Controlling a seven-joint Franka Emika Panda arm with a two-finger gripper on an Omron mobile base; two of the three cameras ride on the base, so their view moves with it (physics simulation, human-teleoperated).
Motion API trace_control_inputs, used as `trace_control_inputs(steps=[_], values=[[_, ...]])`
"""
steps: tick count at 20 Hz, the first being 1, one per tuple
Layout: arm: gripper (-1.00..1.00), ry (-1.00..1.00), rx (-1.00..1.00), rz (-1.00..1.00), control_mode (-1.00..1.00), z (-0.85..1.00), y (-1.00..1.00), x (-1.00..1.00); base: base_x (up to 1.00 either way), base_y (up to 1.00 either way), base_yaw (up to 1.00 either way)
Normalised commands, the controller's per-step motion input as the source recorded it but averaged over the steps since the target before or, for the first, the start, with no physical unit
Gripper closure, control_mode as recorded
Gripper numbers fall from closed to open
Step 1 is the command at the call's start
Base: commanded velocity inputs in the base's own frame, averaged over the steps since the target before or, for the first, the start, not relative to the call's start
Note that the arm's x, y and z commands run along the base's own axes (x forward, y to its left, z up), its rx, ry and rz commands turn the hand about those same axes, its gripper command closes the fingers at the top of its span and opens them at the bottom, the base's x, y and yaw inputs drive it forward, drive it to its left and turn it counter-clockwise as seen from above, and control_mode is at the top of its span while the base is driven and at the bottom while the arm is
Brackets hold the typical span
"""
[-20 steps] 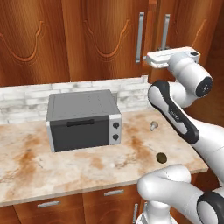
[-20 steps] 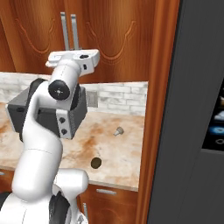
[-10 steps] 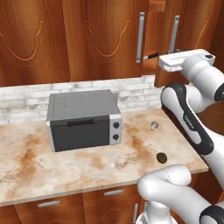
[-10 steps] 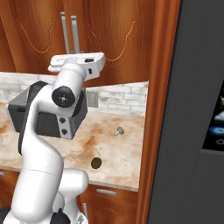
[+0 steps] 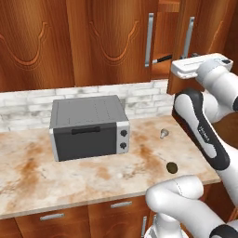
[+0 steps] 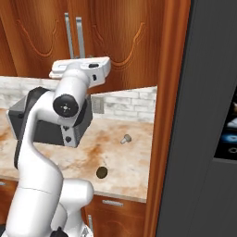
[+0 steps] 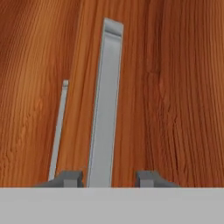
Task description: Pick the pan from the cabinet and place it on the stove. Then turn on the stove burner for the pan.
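- The cabinet (image 5: 107, 42) is reddish-brown wood with a streaked grain and curvy carved panels. The left base view shows its right door (image 5: 204, 42) swung ajar, with a wooden shelf behind it.
- The worktop (image 5: 93, 172) below the fingers is mottled beige stone with rusty blotches, backed by pale brick-pattern tiles.
- A boxy grey toaster oven (image 5: 88, 128) with a dark front and two small knobs stands on the worktop, below and to the left of the fingers.
- In the hand view a long flat silver bar handle (image 7: 105, 100) runs up from between the fingers (image 7: 70, 177), closer to the left one. A second handle (image 7: 59, 127) shows thin beside it.
- The fingers stand apart, clear of the bar on the right side; whether the left one touches it I cannot tell.
- A straight black stick (image 5: 162, 59), likely the pan's handle, pokes from the gap to the left of the fingers; the pan body is hidden.
- A small silver knob-like piece (image 6: 125, 138) and a dark round disc (image 6: 101, 172) lie on the worktop.
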Motion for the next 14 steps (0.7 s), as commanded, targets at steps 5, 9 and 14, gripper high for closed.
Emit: trace_control_inputs(steps=[5,9,14], values=[[-1.00,-0.01,-0.08,-0.05,-1.00,0.14,0.02,-0.59,0.00,0.00,0.00],[-1.00,0.00,-0.18,-0.08,-1.00,0.26,0.50,-0.44,0.00,0.00,0.00],[-1.00,0.02,-0.23,-0.20,-1.00,0.17,0.69,-0.22,0.00,0.00,0.00]])
